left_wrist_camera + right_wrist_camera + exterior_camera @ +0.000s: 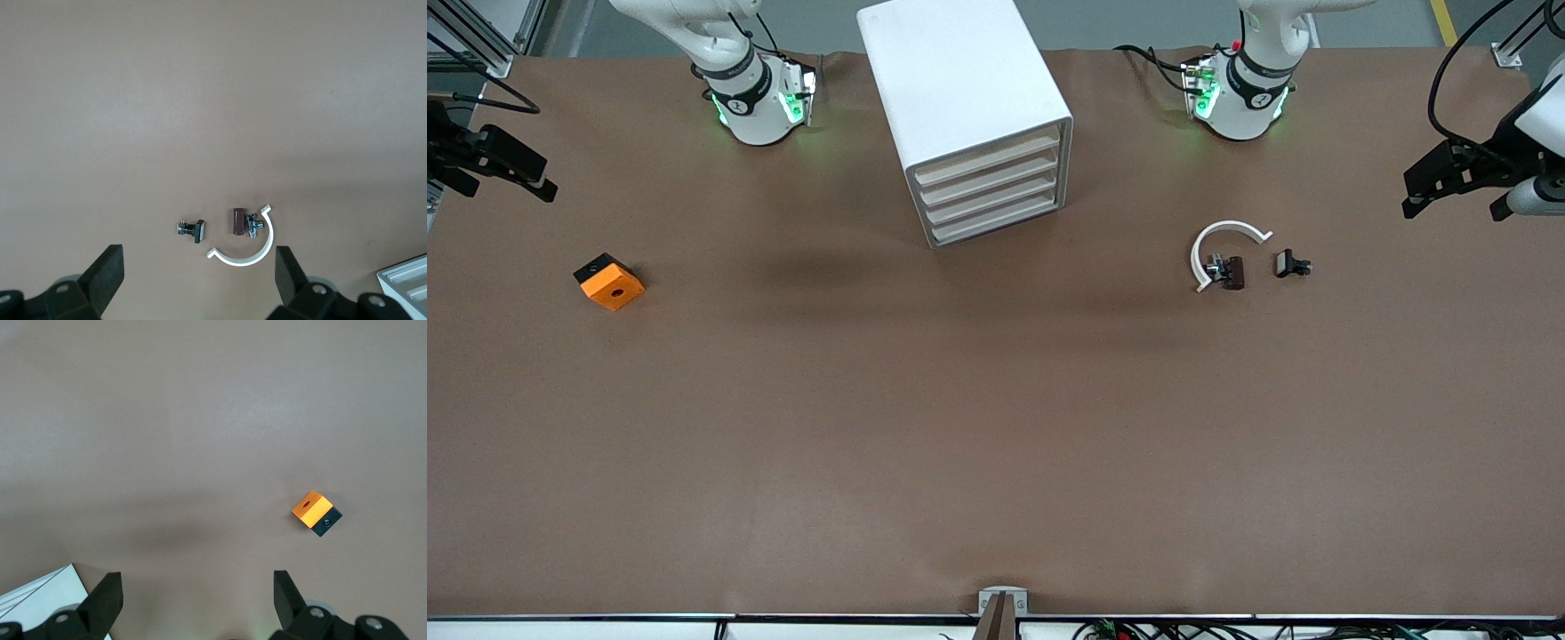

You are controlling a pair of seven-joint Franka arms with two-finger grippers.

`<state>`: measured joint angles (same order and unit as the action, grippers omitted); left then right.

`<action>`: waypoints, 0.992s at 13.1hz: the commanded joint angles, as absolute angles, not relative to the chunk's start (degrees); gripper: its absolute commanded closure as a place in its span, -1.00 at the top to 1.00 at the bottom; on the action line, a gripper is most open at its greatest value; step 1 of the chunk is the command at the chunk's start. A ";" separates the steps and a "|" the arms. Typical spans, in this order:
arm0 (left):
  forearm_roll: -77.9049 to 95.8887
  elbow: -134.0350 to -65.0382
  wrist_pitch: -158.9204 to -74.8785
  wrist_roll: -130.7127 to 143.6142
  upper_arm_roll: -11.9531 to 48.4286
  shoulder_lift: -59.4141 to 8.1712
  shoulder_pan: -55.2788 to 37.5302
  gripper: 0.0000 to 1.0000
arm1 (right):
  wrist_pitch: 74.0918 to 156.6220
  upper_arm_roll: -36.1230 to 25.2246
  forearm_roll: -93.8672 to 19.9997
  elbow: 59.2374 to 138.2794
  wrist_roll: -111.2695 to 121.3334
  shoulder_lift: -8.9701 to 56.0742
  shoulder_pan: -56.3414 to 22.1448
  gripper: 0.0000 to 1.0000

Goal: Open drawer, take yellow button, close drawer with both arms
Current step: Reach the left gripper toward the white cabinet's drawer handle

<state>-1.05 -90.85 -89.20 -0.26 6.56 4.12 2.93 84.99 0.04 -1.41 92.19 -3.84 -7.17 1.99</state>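
Note:
A white drawer cabinet [969,98] stands between the two arm bases, and its several drawer fronts [991,191] are all shut. The button is hidden. My left gripper [1412,194] hangs open and empty over the table's edge at the left arm's end. In the left wrist view the left gripper [199,273] looks down on small parts, with a cabinet corner [407,280] at the rim. My right gripper [544,178] hangs open and empty over the edge at the right arm's end. The right gripper [197,597] has bare table between its fingers and the cabinet corner [33,597] beside it.
An orange square block [609,282] [312,509] with a centre hole lies toward the right arm's end. Toward the left arm's end lie a white C-shaped ring [1221,238] [248,257], a brown part [1233,272] [239,221] and a black clip [1291,264] [193,229].

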 commanded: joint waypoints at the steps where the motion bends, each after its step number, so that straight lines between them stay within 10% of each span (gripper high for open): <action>1: -1.67 -89.12 -88.07 -1.32 6.68 3.25 3.08 1.00 | 84.90 0.62 -1.49 92.90 -2.81 -8.17 3.08 1.00; 13: -1.58 -84.37 -96.41 19.10 7.38 -16.25 -2.62 1.00 | 84.90 0.62 -1.49 92.81 -2.81 -8.00 3.08 1.00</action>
